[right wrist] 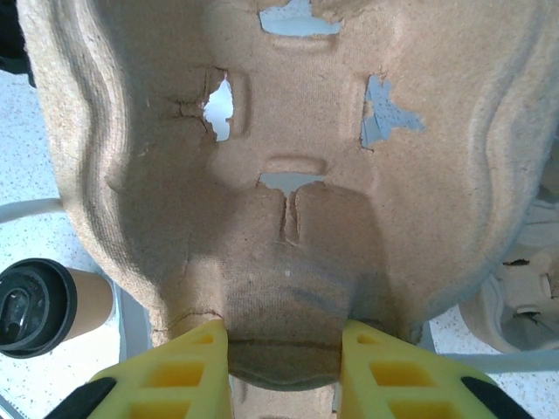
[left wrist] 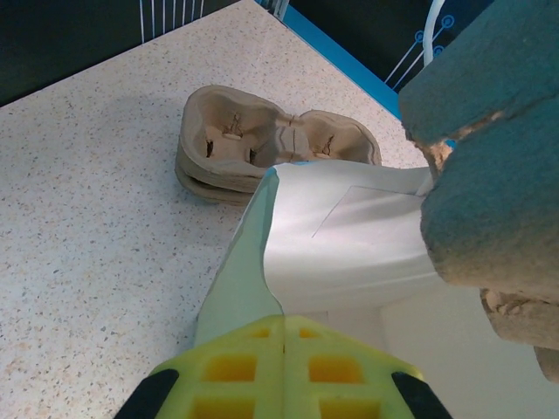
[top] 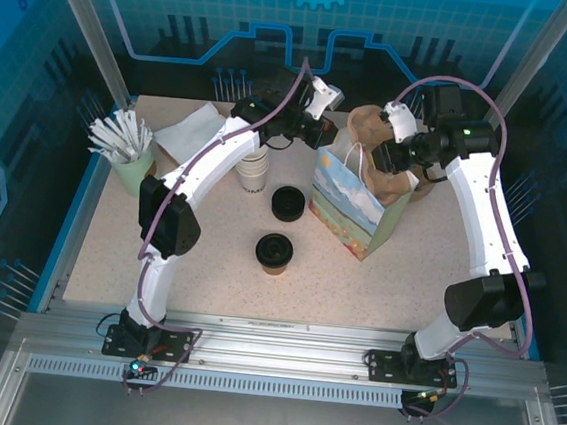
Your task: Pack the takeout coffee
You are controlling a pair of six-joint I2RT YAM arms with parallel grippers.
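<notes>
Just left of the colourful printed paper bag [top: 347, 205] stands the tan paper cup with black round lid [top: 275, 252], left gripper [left wrist: 284, 325] pinched together on seemingly the bag's rim, right gripper [right wrist: 284, 336] clamped on brown moulded-pulp cup carrier [right wrist: 288, 157] over the bag.

Robot test cell dressed as takeout coffee counter. Aluminium extrusion frame [top: 270, 357] around speckled worktop [top: 206, 285]. Left arm [top: 202, 170] and right arm [top: 479, 216], white, cabled, bolted to front rail. Blue wall panels [top: 183, 2] printed with gear and circuit-trace graphics. Coffee-shop props: lidded cup [top: 275, 252], white cup stack [top: 253, 174], white sticks [top: 120, 132] in green cup [top: 132, 170], napkins [top: 191, 128], pulp carrier [left wrist: 262, 144], printed bag [top: 349, 214].
</notes>
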